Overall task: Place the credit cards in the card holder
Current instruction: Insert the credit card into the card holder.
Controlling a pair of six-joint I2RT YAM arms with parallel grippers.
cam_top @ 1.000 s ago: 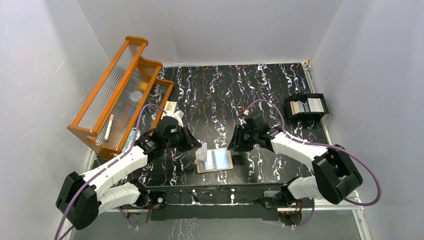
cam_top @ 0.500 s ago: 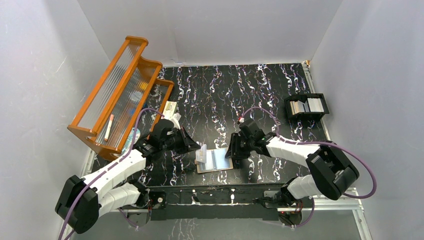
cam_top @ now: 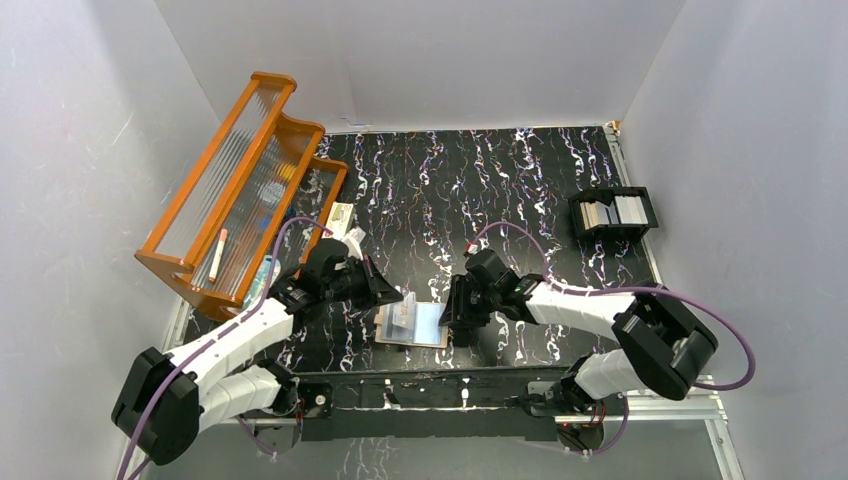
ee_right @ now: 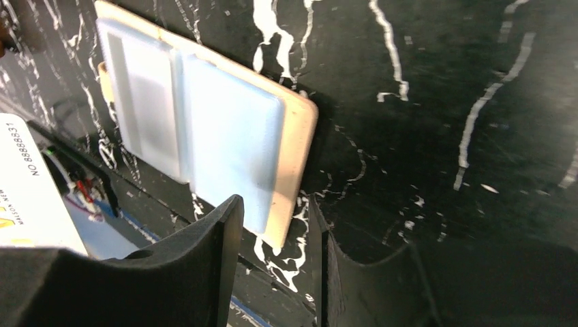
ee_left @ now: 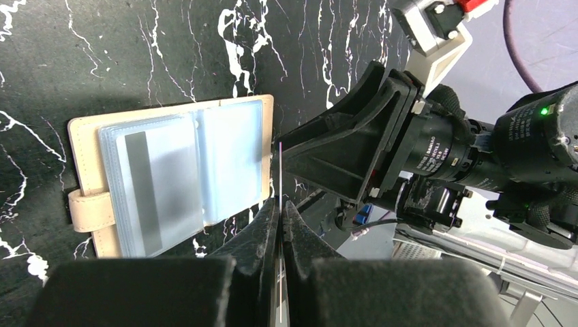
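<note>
Left wrist view first: my left pincer (ee_left: pixel 281 204) is pressed together on a thin pale card (ee_left: pixel 280 170). I see the card edge-on, upright between the fingers. Its far end sits just beside the right edge of the card holder (ee_left: pixel 177 177). The holder lies open and flat on the black marbled bench (ee_left: pixel 102 54), clear pockets facing up and snap tab on its left side. A grey-striped card (ee_left: pixel 146 191) shows inside the left pocket.

From the right wrist, my right pincer (ee_right: pixel 276 204) has its fingers apart, and the holder's right edge lies in the gap between them. One finger is over the pale blue pocket, the other over bare bench. Whether either finger touches the holder I cannot tell.

From the top, the holder lies near the bench's near edge, between my two pincers. More pale cards (cam_top: pixel 610 212) sit in a black tray (cam_top: pixel 650 212) at the far right. An orange rack (cam_top: pixel 235 180) leans at the far left.
</note>
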